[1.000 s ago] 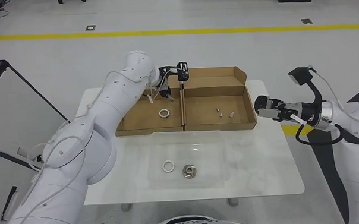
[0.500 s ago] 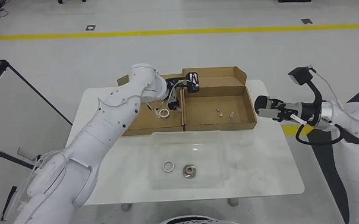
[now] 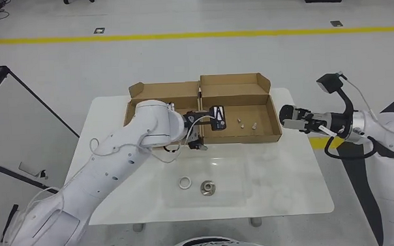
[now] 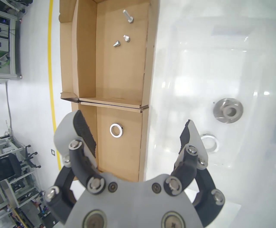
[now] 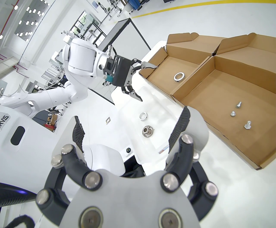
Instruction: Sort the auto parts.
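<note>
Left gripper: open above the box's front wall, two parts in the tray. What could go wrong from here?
1. The left gripper hangs with its jaws astride the front wall of the cardboard box; lowering here would likely strike the wall and shove the box.
2. In the clear tray the ring lies close beside the flanged hub; the wide jaws may knock the hub while taking the ring.

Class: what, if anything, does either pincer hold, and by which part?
Nothing is held. The left pincer and the right pincer are both open and empty.
</note>
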